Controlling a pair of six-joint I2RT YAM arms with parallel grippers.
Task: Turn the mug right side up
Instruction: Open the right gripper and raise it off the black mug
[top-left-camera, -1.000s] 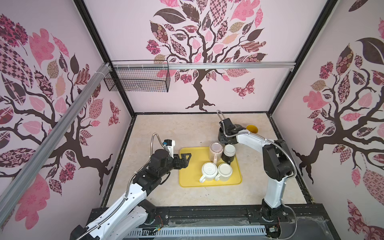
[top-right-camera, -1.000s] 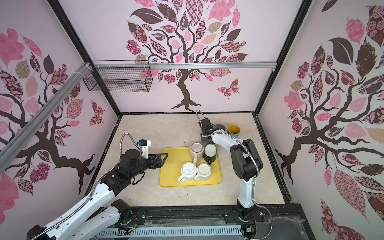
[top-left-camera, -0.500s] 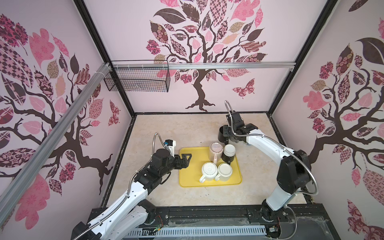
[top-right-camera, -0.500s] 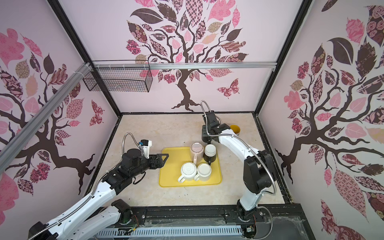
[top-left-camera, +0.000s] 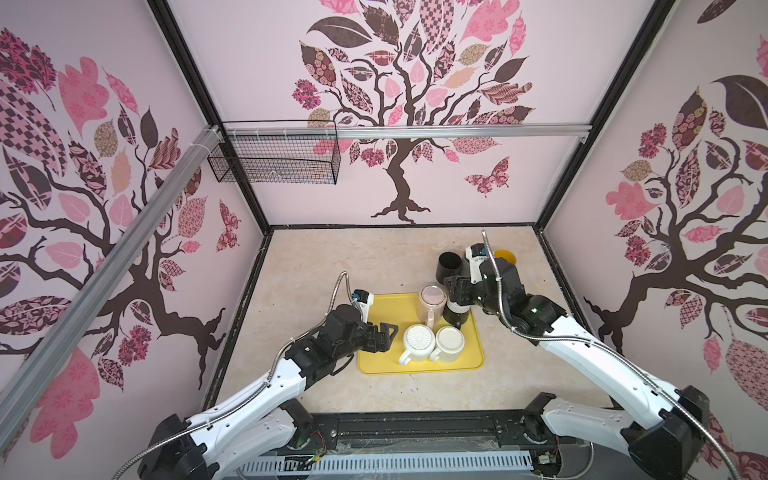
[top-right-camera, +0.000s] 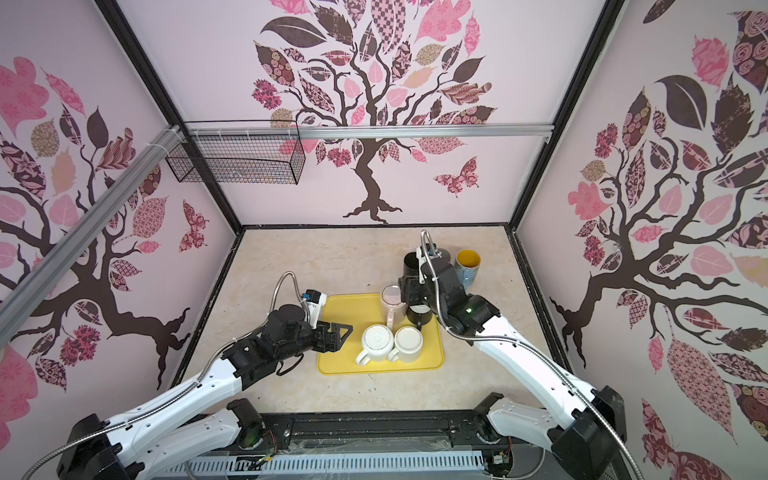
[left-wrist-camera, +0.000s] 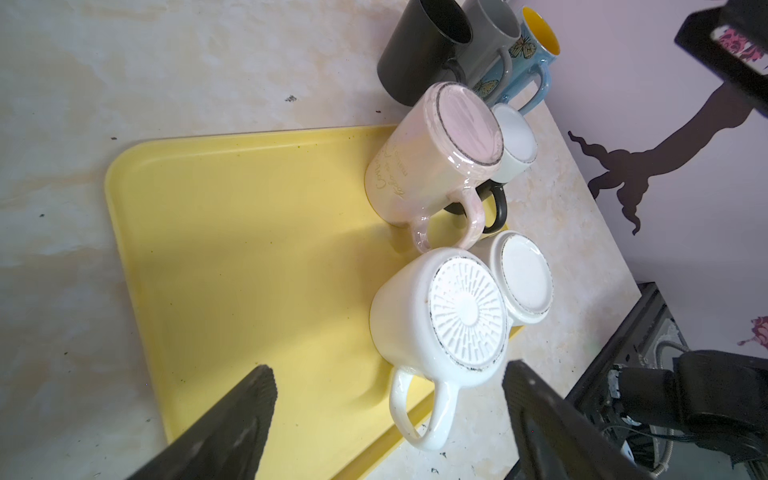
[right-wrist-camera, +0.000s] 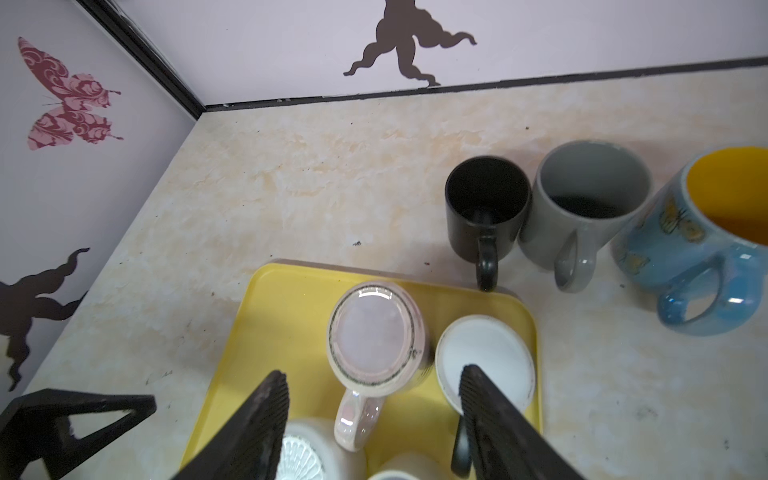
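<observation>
**right claw over the pink mug, nothing turned yet**

you had the marbled table (top-left-camera: 332, 266) with a yellow tray (top-left-camera: 395, 305) near its front edge, and both arms reaching in over it

four mugs stood mouth down on the tray. at the back were the pink mug (top-left-camera: 432, 297) and, touching it, a black mug with a white base (right-wrist-camera: 484, 357). at the front were a ribbed white mug (left-wrist-camera: 461, 307) and a plain white mug (top-left-camera: 451, 338). off the tray, behind it, a black mug (right-wrist-camera: 486, 199), a grey mug (right-wrist-camera: 590, 187) and a blue mug (right-wrist-camera: 706, 232) stood upright in a row

your right gripper (right-wrist-camera: 372, 374) hung above the back pair with its fingers spread and nothing between them. in the right wrist view the pink base sat in the gap, and one finger crossed over the white base beside it. your left gripper (left-wrist-camera: 390, 370) was spread wide too and held nothing. it hovered low over the bare half of the tray, facing the ribbed white mug

what the next move turned on, as i judged it: the pink mug lay straight below the right claw, its long axis vertical, its handle pointing to the front of the tray. the right arm was clearly the nearer one. the black mug pressed against the pink one left little room for a finger on that side, so a drop could have nudged both
</observation>
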